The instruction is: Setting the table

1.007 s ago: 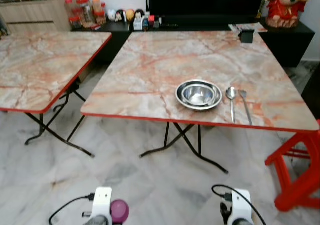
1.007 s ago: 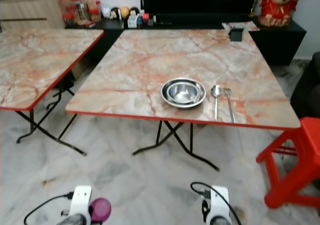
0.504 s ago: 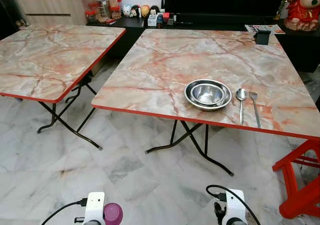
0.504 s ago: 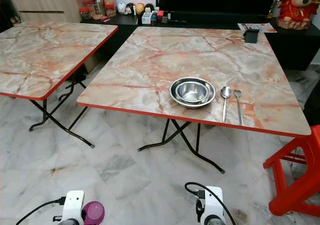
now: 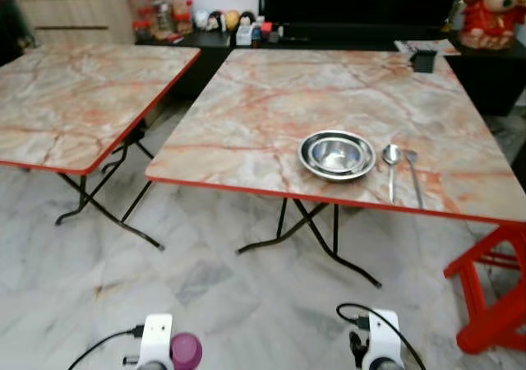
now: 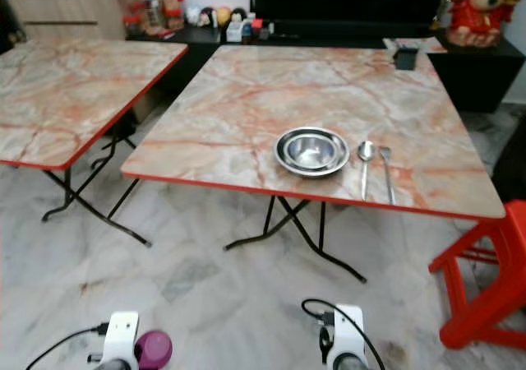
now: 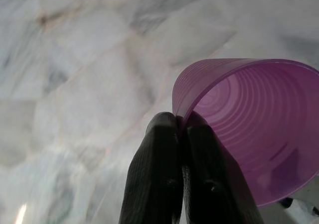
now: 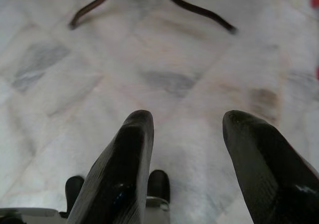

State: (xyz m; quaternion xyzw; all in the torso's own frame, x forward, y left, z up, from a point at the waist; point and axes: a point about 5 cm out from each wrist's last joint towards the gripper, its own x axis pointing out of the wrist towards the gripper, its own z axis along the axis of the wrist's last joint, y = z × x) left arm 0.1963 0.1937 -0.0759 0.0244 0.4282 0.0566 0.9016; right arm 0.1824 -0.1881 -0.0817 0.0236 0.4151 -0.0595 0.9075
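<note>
Purple cup (image 7: 249, 129) pinched by left end effector (image 7: 182, 129) | right end effector (image 8: 187, 134) spread, empty | steel bowl (image 5: 337, 154) nested in larger bowl (image 5: 307, 160)

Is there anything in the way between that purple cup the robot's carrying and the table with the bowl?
Nothing visible: bare marble floor lies between the purple cup, pinched by its rim in the left gripper, and the table.

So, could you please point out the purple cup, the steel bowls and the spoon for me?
purple cup (image 7: 249, 129): left wrist view, on its ribbed inner wall.
steel bowls (image 5: 336, 155): left eye view, on the inner bowl's bottom.
spoon (image 5: 391, 154): left eye view, on its scoop end.
</note>
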